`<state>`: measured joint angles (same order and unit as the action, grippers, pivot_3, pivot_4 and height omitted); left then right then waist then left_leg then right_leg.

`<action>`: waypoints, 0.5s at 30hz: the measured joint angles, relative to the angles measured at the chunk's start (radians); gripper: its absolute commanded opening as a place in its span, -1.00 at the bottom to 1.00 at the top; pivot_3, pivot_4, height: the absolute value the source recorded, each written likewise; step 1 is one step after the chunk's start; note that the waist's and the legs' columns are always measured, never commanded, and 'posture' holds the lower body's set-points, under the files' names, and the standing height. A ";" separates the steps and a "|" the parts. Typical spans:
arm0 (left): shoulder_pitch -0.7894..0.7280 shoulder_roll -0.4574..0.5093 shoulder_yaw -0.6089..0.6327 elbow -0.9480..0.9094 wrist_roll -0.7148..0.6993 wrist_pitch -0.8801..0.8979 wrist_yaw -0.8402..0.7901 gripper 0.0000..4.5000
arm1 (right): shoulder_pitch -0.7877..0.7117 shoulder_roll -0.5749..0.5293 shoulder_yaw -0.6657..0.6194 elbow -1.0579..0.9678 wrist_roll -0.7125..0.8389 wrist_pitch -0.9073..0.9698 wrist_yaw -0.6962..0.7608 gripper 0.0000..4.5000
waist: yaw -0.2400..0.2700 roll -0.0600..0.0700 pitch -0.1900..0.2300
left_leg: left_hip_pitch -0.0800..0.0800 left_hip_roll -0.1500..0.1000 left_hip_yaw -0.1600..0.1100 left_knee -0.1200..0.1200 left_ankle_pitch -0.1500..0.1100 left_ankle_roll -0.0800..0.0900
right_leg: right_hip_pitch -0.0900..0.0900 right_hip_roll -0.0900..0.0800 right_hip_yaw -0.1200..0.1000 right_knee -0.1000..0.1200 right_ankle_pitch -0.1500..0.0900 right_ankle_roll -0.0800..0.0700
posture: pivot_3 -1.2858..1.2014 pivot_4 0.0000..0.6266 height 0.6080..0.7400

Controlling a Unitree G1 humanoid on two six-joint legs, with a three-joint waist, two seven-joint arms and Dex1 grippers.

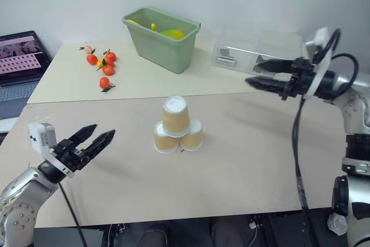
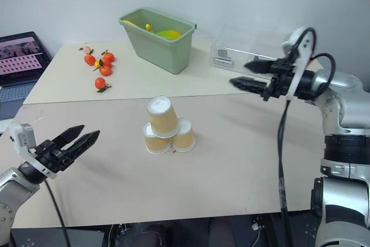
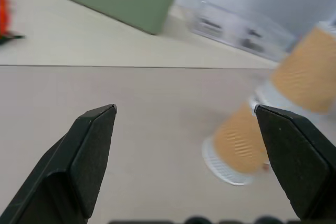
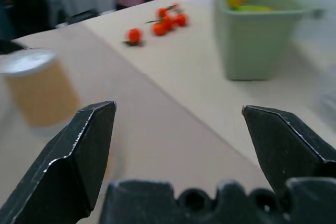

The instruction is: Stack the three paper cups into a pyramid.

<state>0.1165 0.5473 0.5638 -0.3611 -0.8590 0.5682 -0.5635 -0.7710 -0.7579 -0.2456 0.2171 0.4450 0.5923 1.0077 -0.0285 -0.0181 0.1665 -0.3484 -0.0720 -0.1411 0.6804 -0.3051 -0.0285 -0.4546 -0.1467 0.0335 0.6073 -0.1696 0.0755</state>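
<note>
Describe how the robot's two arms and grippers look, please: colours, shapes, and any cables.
Both arms are silver-grey metal with rounded joints. The left gripper and the right gripper each carry two black, tapered, pointed jaws on a black body with a white block at the wrist. A black cable loops from the right wrist and hangs down; a thinner black cable hangs under the left one.

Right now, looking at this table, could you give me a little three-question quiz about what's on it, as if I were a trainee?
1. True or false: the three paper cups already stand as a pyramid, two below and one on top.
2. What holds the yellow things at the back of the table: A) the green bin, B) the clear box, C) the laptop?
3. Fill in: the left tool and the right tool are both ____ and hold nothing.

Key: 1 true; 2 A; 3 open.
</note>
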 measured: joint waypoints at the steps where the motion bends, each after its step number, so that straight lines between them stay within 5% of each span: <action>1: -0.005 -0.019 -0.001 0.006 0.017 -0.017 0.024 1.00 | 0.020 0.018 -0.022 0.011 -0.001 -0.017 -0.036 0.99 | 0.000 0.000 0.000 | 0.000 0.000 0.001 0.000 0.000 0.000 | 0.000 0.000 0.001 0.000 0.000 0.000 | 0.03 -0.52 0.97; 15: -0.045 -0.242 -0.042 0.009 0.134 -0.112 0.304 1.00 | 0.323 0.266 -0.169 -0.131 0.021 -0.059 -0.455 0.99 | 0.008 -0.001 -0.001 | 0.006 0.000 0.008 0.001 0.000 0.001 | 0.003 0.001 0.008 0.000 0.004 0.001 | 0.03 -0.52 0.97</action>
